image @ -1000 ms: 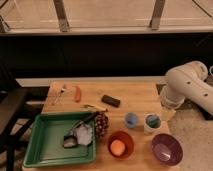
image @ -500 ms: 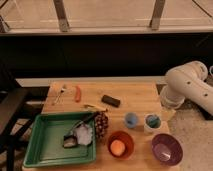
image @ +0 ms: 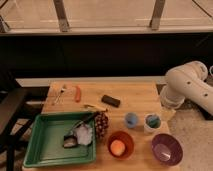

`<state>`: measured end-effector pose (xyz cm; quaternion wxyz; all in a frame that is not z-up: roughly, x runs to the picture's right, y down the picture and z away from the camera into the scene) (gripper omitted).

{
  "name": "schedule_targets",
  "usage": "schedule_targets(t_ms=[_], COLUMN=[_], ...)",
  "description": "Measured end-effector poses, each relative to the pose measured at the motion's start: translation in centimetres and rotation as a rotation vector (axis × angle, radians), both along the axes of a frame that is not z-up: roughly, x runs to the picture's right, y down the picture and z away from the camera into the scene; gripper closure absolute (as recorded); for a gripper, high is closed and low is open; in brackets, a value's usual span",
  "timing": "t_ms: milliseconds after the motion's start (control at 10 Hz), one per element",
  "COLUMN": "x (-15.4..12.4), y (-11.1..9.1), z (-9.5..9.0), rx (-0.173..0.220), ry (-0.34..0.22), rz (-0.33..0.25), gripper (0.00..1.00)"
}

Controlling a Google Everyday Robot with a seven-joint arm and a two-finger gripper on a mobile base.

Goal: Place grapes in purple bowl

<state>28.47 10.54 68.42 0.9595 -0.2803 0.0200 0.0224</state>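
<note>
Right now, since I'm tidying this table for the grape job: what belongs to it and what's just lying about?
Job: grapes, purple bowl, arm at right, gripper in view.
Lying about: orange bowl, blue cups, green tray, fork, black bar.

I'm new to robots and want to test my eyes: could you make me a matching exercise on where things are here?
1 grapes
2 orange fruit
3 purple bowl
4 gripper

A in the orange bowl
B at the table's right edge
C by the green tray's right rim
D table's front right, empty

Pairs: 1-C, 2-A, 3-D, 4-B
</note>
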Motion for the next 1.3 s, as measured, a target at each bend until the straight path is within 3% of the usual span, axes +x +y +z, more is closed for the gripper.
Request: schedule_targets(t_ms=[300, 500, 700, 1000, 1300], x=[0.0, -0.3, -2.9, -9.1, -17.5], y=[0.0, -0.6, -1.5, -1.7, -1.0], z=[0.0, 0.1, 0.2, -0.1, -1.1], rx=[0.000, 0.008, 0.013, 0.003, -0.008], ry=[0.000, -0.027, -0.142, -0.329, -0.592], rz=[0.000, -0.030, -0.142, -0.313, -0.520], gripper=[0.35, 0.35, 0.35, 0.35, 0.35])
